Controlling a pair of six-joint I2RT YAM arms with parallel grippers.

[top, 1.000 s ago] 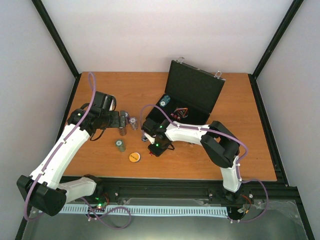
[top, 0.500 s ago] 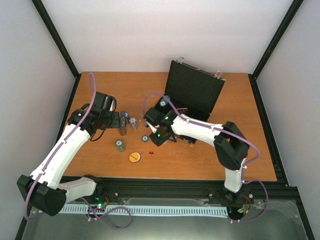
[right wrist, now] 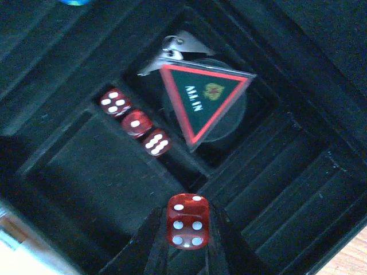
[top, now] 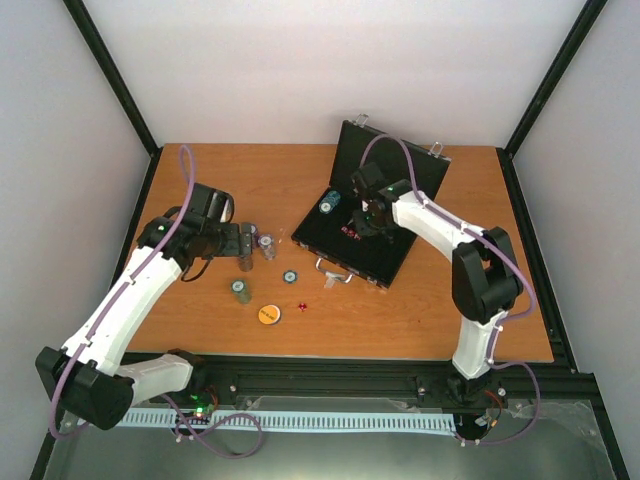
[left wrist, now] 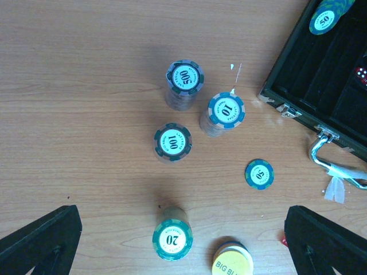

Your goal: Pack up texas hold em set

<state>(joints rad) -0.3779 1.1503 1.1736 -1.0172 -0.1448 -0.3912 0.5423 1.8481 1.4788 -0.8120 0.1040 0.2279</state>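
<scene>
L gripper [top: 243,242] hangs wide open and empty over four chip stacks [left wrist: 172,141] on the table [top: 450,320]; an orange disc [top: 268,314], a loose chip [top: 289,276] and a stray die [top: 302,306] lie betw. the stacks and the open black case [top: 400,180]; R gripper [right wrist: 187,240], nearly closed, pinches a held die [right wrist: 187,224] above the case's tray, approx. over the slot where three more dice [right wrist: 136,123] sit just beside the red-edged triangle [right wrist: 205,98].

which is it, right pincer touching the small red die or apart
Touching: the right wrist view shows the small red translucent die clamped in the right pincer, no gap on either side.
</scene>
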